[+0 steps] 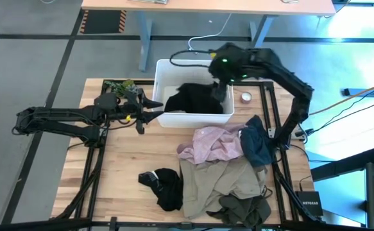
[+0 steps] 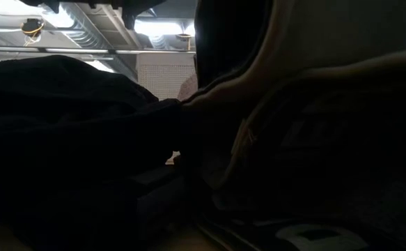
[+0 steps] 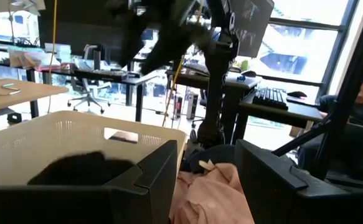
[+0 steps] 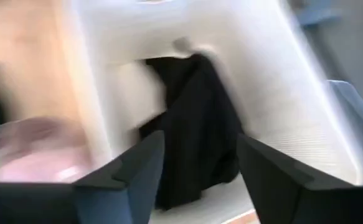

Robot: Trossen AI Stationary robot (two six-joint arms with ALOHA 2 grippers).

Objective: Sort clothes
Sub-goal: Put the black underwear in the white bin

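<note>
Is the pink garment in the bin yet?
No. In the high view the pink garment lies on the table in front of the bin, which holds only a black garment.

Bright window glare behind — low view near-black, right wrist view motion-blurred.

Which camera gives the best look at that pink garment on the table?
The high view: the pink garment lies whole beside the white bin. The left wrist view catches only part of it, the right wrist view a blur; the low view hardly shows it.
</note>
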